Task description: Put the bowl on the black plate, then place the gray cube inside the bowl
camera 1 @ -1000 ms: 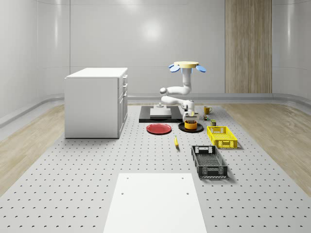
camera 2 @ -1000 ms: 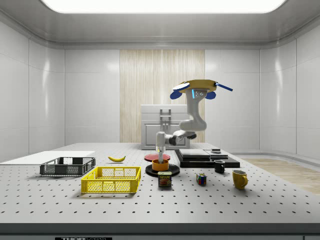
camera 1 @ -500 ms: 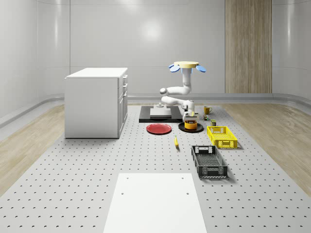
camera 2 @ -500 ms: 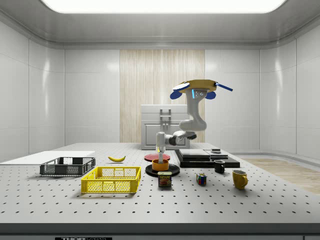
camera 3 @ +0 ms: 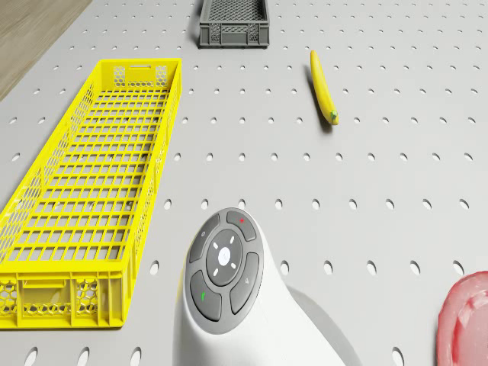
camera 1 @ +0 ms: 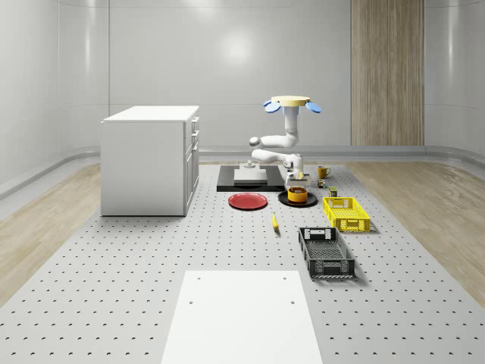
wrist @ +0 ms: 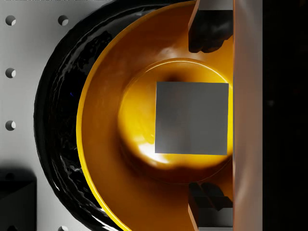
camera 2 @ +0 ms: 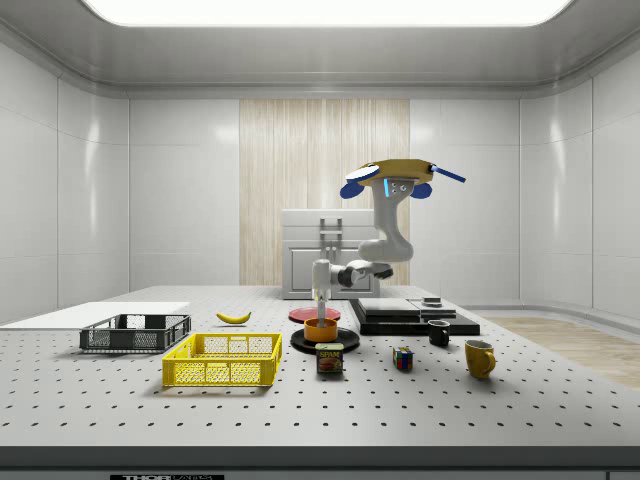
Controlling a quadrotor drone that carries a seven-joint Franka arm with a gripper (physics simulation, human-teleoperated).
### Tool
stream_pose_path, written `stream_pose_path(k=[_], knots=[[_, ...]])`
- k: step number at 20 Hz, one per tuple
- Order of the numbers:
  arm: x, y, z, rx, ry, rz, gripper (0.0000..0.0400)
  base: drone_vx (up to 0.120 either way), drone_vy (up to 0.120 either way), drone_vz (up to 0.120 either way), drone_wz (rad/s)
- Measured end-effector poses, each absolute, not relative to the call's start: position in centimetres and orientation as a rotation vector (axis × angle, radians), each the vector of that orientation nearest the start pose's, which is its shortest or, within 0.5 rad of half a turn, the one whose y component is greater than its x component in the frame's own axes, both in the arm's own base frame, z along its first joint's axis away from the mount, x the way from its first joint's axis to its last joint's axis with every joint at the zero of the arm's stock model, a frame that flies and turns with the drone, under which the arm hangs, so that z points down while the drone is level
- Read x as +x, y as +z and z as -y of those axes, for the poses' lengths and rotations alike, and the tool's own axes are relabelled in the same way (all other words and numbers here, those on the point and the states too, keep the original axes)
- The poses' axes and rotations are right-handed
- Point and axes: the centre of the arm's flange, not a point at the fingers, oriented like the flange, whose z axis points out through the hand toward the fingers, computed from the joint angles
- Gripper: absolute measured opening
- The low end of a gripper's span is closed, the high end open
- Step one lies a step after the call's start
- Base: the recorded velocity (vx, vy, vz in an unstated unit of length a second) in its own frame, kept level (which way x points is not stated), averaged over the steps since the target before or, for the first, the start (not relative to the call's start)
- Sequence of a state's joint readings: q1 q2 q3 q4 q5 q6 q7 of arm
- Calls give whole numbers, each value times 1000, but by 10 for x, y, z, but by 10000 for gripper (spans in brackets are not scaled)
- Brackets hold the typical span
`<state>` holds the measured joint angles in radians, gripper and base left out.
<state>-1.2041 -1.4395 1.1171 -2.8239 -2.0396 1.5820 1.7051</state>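
An orange bowl (camera 1: 296,196) (camera 2: 321,329) (wrist: 106,144) stands on the black plate (camera 1: 282,199) (camera 2: 300,342) (wrist: 53,115). The gray cube (wrist: 191,118) lies flat on the bowl's bottom. My gripper (camera 1: 296,180) (camera 2: 321,304) (wrist: 207,115) hangs straight above the bowl and is open: in the wrist view both fingertips (wrist: 207,29) stand clear of the cube's sides. The drone (camera 1: 292,104) (camera 2: 400,176) hovers behind the plate, over the black platform, with the arm bent down toward the bowl.
A red plate (camera 1: 248,201) lies beside the black one. A yellow basket (camera 1: 346,213) (camera 3: 84,191), a dark crate (camera 1: 326,252) and a banana (camera 1: 274,221) (camera 3: 323,86) lie nearer the front. A can (camera 2: 330,359), mugs (camera 2: 479,357) and a white cabinet (camera 1: 150,159) stand around.
The gripper has risen a little above the bowl. The bowl, the plate and the drone have stayed in place.
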Motion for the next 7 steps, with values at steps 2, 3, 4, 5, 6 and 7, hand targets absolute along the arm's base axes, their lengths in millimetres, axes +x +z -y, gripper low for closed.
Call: stream_pose_path(k=[2, 3, 4, 5, 6, 7], knots=[[303, 558, 16, 0, 786, 2, 399, 0, 0, 0, 0], [303, 558, 16, 0, 786, 2, 399, 0, 0, 0, 0], [303, 558, 16, 0, 786, 2, 399, 0, 0, 0, 0], [303, 557, 16, 0, 786, 2, 400, 0, 0, 0, 0], [303, 557, 16, 0, 786, 2, 400, 0, 0, 0, 0], [303, 557, 16, 0, 786, 2, 400, 0, 0, 0, 0]])
